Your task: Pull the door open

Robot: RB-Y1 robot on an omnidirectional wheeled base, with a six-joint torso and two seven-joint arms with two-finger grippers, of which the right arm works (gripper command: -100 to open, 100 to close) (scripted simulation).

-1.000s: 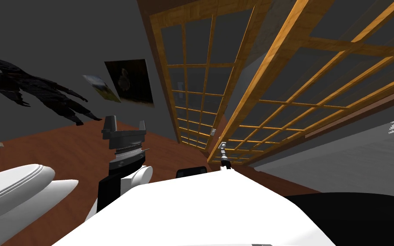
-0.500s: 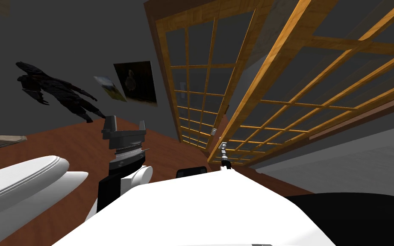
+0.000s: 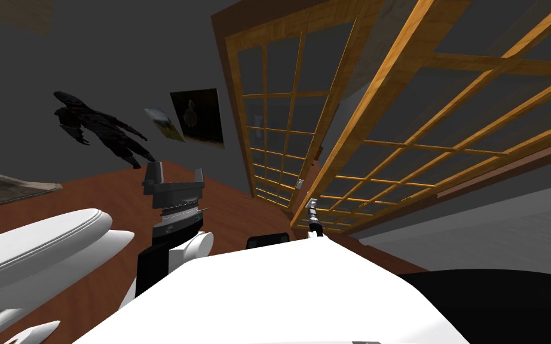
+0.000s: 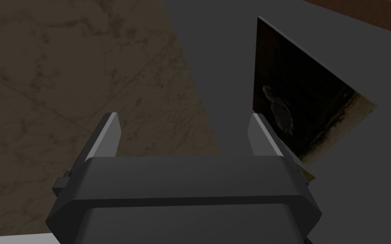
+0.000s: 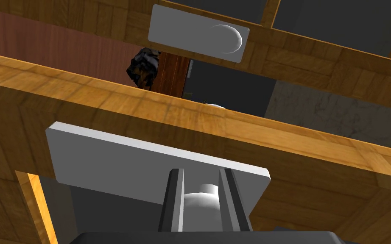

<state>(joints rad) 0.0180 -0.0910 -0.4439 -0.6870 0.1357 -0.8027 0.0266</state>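
The knob (image 5: 202, 199) juts from a handle plate (image 5: 118, 161) on the near door leaf (image 3: 388, 89), between the fingers of the right gripper (image 5: 201, 178), which touch its sides. Behind that leaf and to its left stands the far door leaf (image 3: 286, 95), bearing a second plate (image 5: 190, 27). Further left of the near door leaf, a framed picture (image 3: 199, 116) hangs on the wall (image 3: 89, 54). The left gripper (image 3: 173, 173) is over the floor (image 3: 232, 209), well left of the near door leaf.

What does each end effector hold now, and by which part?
The right end effector grips the grey door knob by its sides; the left end effector is open, holding nothing.
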